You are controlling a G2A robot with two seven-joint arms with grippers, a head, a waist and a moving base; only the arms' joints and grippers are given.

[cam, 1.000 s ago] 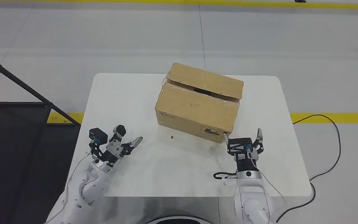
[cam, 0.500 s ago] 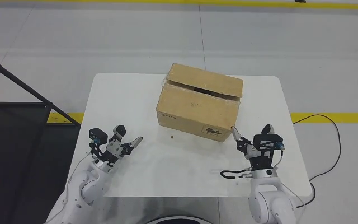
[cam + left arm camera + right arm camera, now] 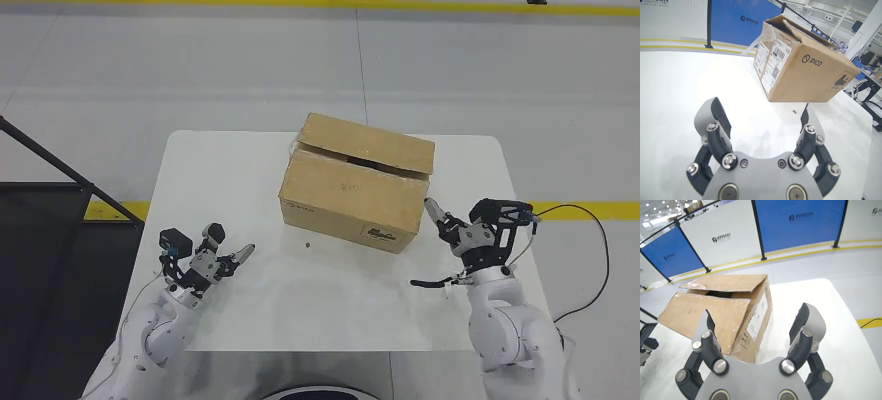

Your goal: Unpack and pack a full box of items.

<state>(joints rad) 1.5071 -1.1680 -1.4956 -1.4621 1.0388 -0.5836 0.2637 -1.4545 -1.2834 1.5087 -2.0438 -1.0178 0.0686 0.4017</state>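
A brown cardboard box [image 3: 355,185] stands near the middle of the white table [image 3: 220,170], its top flaps loosely folded with a dark gap [image 3: 719,293] between them. What is inside is hidden. My left gripper [image 3: 230,243] rests low at the table's front left, open and holding nothing, well apart from the box [image 3: 802,70]. In the left wrist view that gripper [image 3: 761,103] faces the box's labelled end. My right gripper [image 3: 452,222] hangs open just off the box's front right corner. In its own view the right gripper [image 3: 755,308] looks over the box [image 3: 696,309].
A small brown crumb [image 3: 308,241] lies on the table in front of the box. A black cable [image 3: 580,212] runs over the floor at the right. A dark frame [image 3: 50,160] stands left of the table. Bare table lies between the two arms.
My right arm has risen a little and turned beside the box's front right corner. The left arm and the box have stayed put.
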